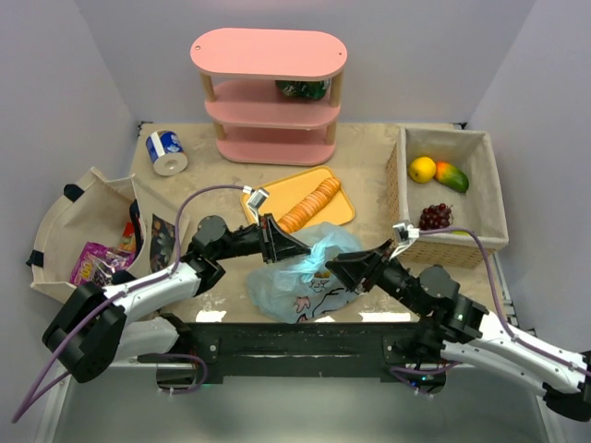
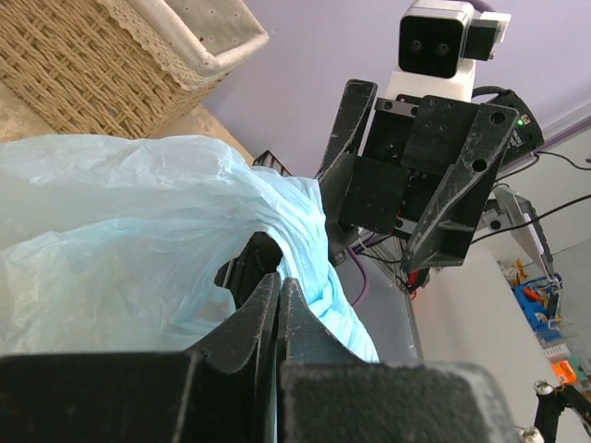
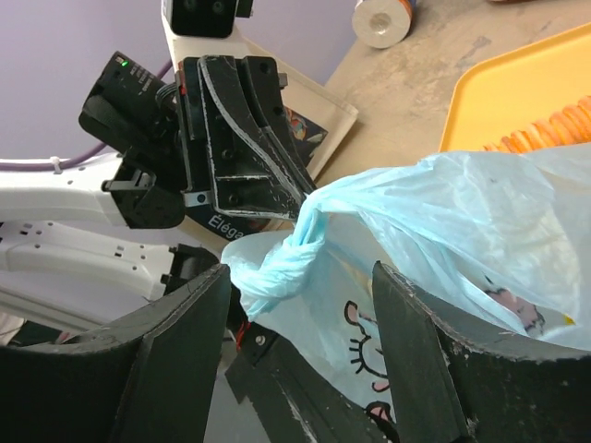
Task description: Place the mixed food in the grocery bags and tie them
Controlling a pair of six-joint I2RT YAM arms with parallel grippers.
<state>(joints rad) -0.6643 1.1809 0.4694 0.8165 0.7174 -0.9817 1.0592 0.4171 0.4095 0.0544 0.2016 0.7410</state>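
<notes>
Overhead, the light-blue grocery bag (image 1: 294, 293) lies near centre on the desk (image 1: 369, 175), between the left end effector (image 1: 303, 249), pressed together on its gathered top, and the right end effector (image 1: 334, 266), spread apart. Through the left wrist camera the thin film looks light, soft and slippery. From the right wrist, the twisted handle (image 3: 277, 263) sits between the open fingers, likely the firmest place to grip.

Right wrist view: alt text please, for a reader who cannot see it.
A thin light-blue plastic bag fills the right of the frame, its top twisted into a rope and pinched by the shut left gripper. The right gripper stands open, a finger on each side of that twist; a yellow tray lies behind.
</notes>
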